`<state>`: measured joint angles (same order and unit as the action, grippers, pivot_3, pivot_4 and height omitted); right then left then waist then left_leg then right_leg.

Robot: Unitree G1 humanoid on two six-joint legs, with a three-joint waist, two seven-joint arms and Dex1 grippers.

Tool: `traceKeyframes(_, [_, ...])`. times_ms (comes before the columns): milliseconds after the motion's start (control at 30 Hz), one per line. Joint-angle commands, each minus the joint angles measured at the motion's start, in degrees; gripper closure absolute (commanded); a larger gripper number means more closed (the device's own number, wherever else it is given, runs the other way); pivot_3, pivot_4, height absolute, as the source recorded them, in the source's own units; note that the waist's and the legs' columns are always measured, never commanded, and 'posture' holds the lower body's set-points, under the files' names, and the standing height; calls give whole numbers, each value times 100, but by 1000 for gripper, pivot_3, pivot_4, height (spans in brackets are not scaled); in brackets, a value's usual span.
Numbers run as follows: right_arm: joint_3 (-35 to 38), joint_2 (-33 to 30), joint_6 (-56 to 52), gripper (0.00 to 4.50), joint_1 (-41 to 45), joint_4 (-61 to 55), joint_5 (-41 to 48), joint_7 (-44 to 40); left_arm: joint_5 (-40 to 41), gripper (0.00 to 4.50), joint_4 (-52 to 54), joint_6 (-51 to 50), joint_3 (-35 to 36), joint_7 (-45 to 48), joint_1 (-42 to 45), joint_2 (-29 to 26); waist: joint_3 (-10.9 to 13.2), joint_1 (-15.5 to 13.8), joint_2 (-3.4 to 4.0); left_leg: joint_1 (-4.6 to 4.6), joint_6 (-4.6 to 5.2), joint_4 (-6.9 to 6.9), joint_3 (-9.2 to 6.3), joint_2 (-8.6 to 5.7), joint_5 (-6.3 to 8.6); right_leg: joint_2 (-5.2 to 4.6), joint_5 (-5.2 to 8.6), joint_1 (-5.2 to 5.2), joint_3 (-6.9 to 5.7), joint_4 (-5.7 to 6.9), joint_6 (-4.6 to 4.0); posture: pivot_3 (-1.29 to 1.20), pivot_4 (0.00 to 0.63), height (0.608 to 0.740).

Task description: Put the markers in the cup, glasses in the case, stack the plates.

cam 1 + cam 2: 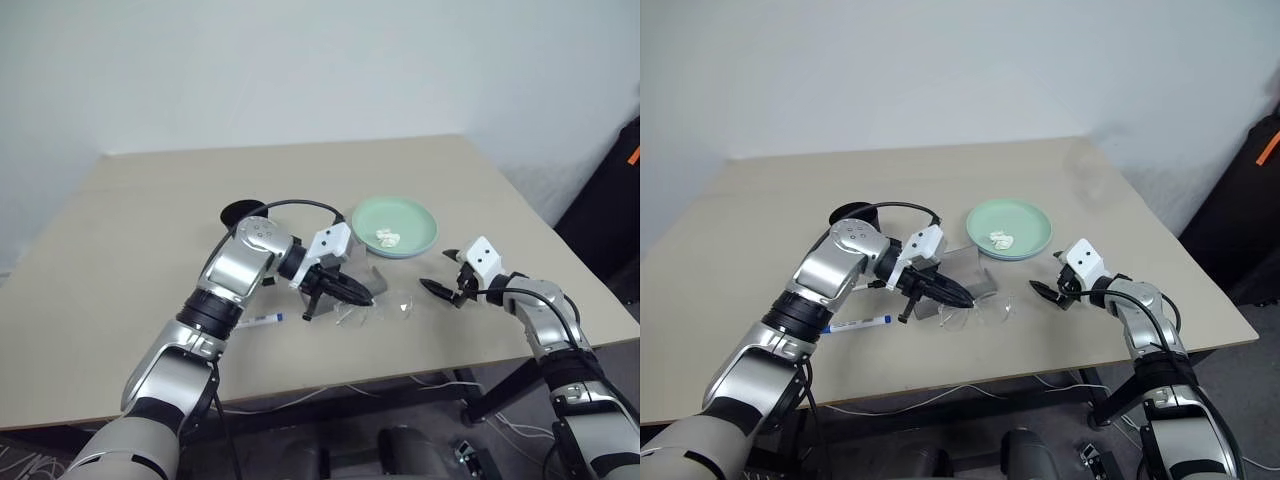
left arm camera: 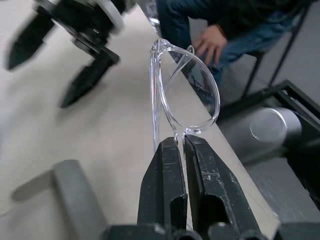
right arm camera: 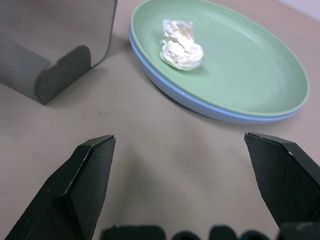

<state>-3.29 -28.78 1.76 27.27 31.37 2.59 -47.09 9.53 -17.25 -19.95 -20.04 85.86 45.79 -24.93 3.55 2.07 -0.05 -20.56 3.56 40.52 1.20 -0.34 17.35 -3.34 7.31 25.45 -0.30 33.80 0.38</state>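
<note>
Left wrist view: the clear glasses (image 2: 186, 90) are pinched at the frame by the clenched left gripper (image 2: 184, 145), held above the tan table (image 1: 150, 220) just in front of the open grey case (image 1: 962, 268). Mint green plate (image 3: 240, 65) sits stacked on the light blue plate (image 3: 190, 102), crumpled white bits (image 3: 181, 44) inside. Right gripper (image 3: 185, 185) hovers near them, jaws spread wide and empty. One marker (image 1: 858, 324) lies beside the left arm; the black cup (image 1: 240, 212) stands behind it.

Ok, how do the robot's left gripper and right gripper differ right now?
The left gripper is shut on the glasses, pinching the clear frame; the right gripper stands wide open and holds nothing. The left gripper is beside the grey case; the right gripper is nearer the stacked plates. Both have two black fingers.
</note>
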Motion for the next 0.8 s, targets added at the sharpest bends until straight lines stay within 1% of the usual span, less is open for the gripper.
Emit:
traceKeyframes(33, [94, -47, 173, 0, 255, -6, 15, 48, -166, 4454, -318, 361, 287, -476, 482, -39, 1, -4, -1, -1, 0, 1, 0, 0, 0, 9, 0, 0, 12, -1, 0, 0, 0, 720])
traceKeyframes(100, [81, -26, 197, 0, 286, 32, 3, 50, -374, 4454, -669, 703, 291, -731, 648, -77, 0, -2, -1, -1, 0, 5, 1, -1, -1, 30, -1, -1, 47, -1, 1, 0, 0, 720])
traceKeyframes(200, [58, 19, 215, 0, 326, 62, -9, 52, -927, 4454, -1423, 1385, 100, -1157, 914, -184, -1, 4, -2, 3, 1, 5, 8, -3, -1, 50, -7, -3, 91, 0, 11, 0, 0, 720])
traceKeyframes(267, [53, 34, 224, 0, 328, 67, -6, 49, -1190, 4454, -1795, 1652, 12, -1382, 1025, -170, -1, 14, -2, 5, 2, 3, 13, -4, -1, 54, -9, -2, 104, 0, 15, 0, 0, 720])
traceKeyframes(467, [62, 38, 223, 0, 239, 0, 16, 56, -1731, 4454, -2456, 1864, -175, -1808, 1172, 45, -1, 5, -3, -2, 3, 3, 12, -10, 0, 54, -16, 0, 112, -3, 26, 0, 0, 720])
traceKeyframes(667, [81, 32, 198, 0, 156, -76, 30, 78, -2064, 4454, -2774, 1919, -255, -2072, 1217, 292, -2, -3, -5, -3, 5, 3, 11, -10, 0, 54, -17, -1, 115, -4, 28, 0, 0, 720])
traceKeyframes(800, [75, 51, 185, 0, 134, -85, 24, 106, -2161, 4454, -2819, 1898, -311, -2033, 1198, 420, -2, -2, -6, -2, 5, 3, 11, -11, -1, 54, -17, -1, 116, -2, 28, 0, 0, 720])
